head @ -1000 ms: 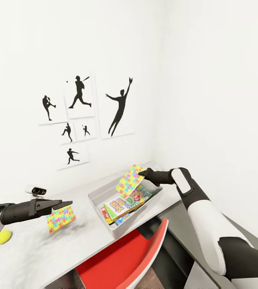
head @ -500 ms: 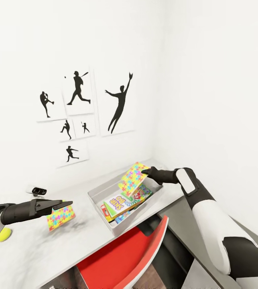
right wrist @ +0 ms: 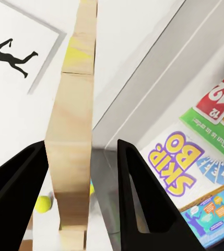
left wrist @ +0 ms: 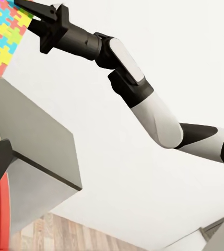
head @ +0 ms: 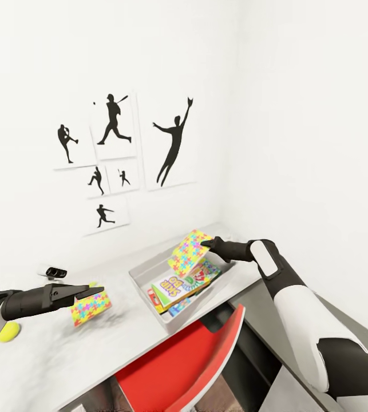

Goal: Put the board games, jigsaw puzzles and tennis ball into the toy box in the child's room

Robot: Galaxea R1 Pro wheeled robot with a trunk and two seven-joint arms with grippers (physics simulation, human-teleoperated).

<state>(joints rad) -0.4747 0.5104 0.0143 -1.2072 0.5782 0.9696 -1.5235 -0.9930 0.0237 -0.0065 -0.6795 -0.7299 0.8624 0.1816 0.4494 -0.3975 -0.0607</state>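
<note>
Since 1 second ago your right gripper (head: pixel 205 245) has held its jigsaw puzzle (head: pixel 188 252) at about the same place over the toy box (head: pixel 145 274), and the head camera has turned slightly, so the wall pictures (head: pixel 121 154) sit differently in view. The puzzle hangs tilted above the far part of the toy box, held by its upper edge. In the right wrist view the 2 fingers (right wrist: pixel 138 198) stand on both sides of the slab's pale edge, closed on it.

Inside the toy box the Skip-Bo board game (head: pixel 175 285) lies on top, with a blue game box (head: pixel 176 309) partly under it.

Your left gripper (head: pixel 90 291) is open and empty; the second jigsaw puzzle (head: pixel 91 304) lies on the table (head: pixel 109 343), well apart from the toy box. The tennis ball (head: pixel 7 331) lies on the table farther from the toy box, near the left arm.

The risks, as I judge them:
1. If you release now, the tilted puzzle may land on its edge, lean on the far wall of the toy box or slide over the rim.
2. The left puzzle is held only at 1 edge, so a fast swing toward the toy box could make it slip.
3. The 2 arms may meet above the toy box if you move both together.
</note>
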